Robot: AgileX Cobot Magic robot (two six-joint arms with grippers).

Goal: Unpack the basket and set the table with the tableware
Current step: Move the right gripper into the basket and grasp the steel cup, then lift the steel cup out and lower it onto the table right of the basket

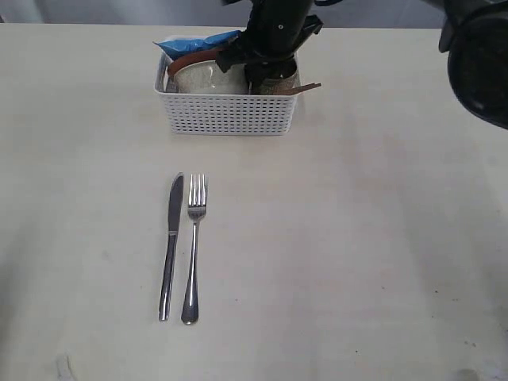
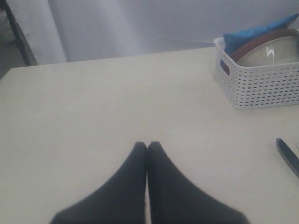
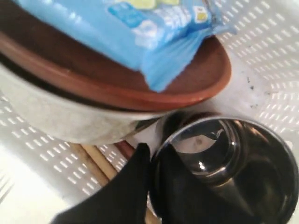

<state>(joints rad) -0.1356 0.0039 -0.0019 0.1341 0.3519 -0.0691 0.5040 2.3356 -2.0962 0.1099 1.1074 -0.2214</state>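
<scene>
Inside the basket (image 1: 226,115), near the table's (image 1: 357,238) far edge, the right gripper (image 3: 152,153) pinches the steel cup's (image 3: 233,154) rim, one finger inside and one outside. The left gripper (image 2: 147,145) hangs closed and empty over bare table. In the exterior view the arm hides most of the cup. The chopsticks (image 3: 100,163) show only partly beneath the bowl (image 3: 56,116).

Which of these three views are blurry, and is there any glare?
Exterior view: evenly lit, knife and fork sharp, a dark blurred shape top right. Left wrist view: left jaws out of focus, basket clear. Right wrist view: soft close-up, packet blurred, glints inside the cup.
</scene>
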